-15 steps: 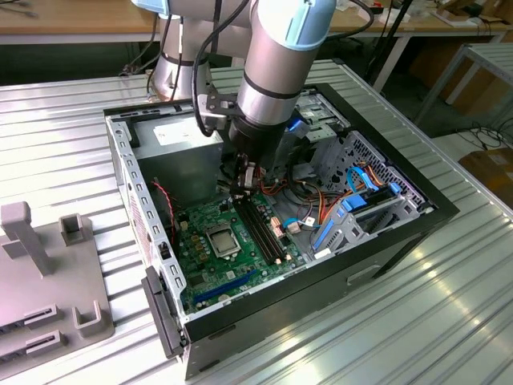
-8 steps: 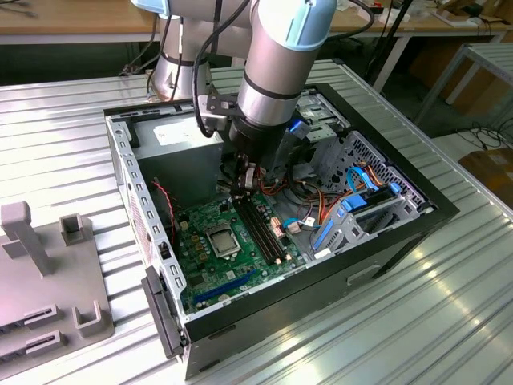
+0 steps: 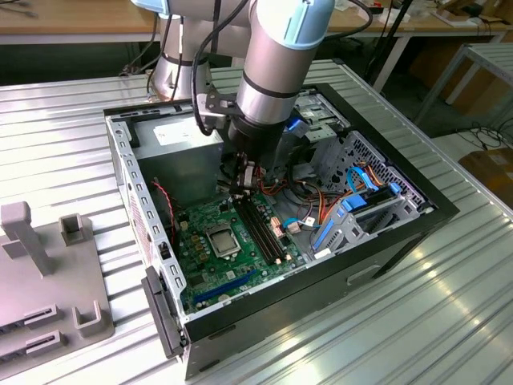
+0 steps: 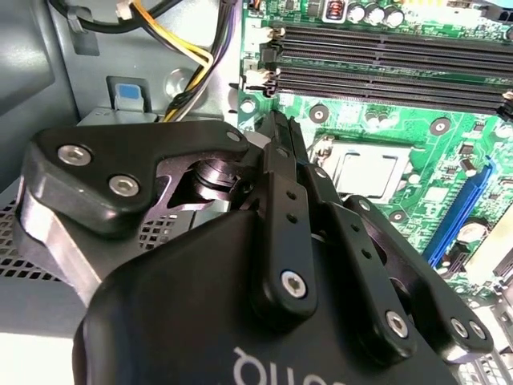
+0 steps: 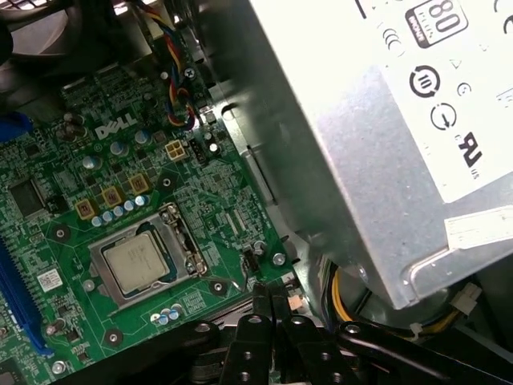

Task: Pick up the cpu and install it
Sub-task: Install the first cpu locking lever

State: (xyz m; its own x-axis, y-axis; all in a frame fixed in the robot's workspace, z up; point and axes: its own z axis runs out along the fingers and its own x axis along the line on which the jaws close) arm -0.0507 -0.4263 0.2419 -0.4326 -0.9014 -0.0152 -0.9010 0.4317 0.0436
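Note:
The cpu (image 3: 222,238) (image 5: 136,263) (image 4: 366,172) is a small silver-grey square lying flat in its socket on the green motherboard (image 3: 210,269), with the metal retaining frame (image 5: 106,248) around it. My gripper (image 3: 243,186) (image 5: 268,298) (image 4: 278,132) hangs inside the open computer case. It is a short way off the socket, above the board's edge between the grey power-supply box (image 3: 183,146) and the ends of the black memory slots (image 3: 263,228). Its black fingers are almost closed. It does not touch the cpu.
The case (image 3: 385,241) lies open on a ribbed metal table (image 3: 449,305). Bundled coloured cables (image 3: 321,204) and blue drive brackets (image 3: 345,216) crowd the exterior view's right of the board. A grey fixture (image 3: 48,273) stands on the table at the exterior view's left.

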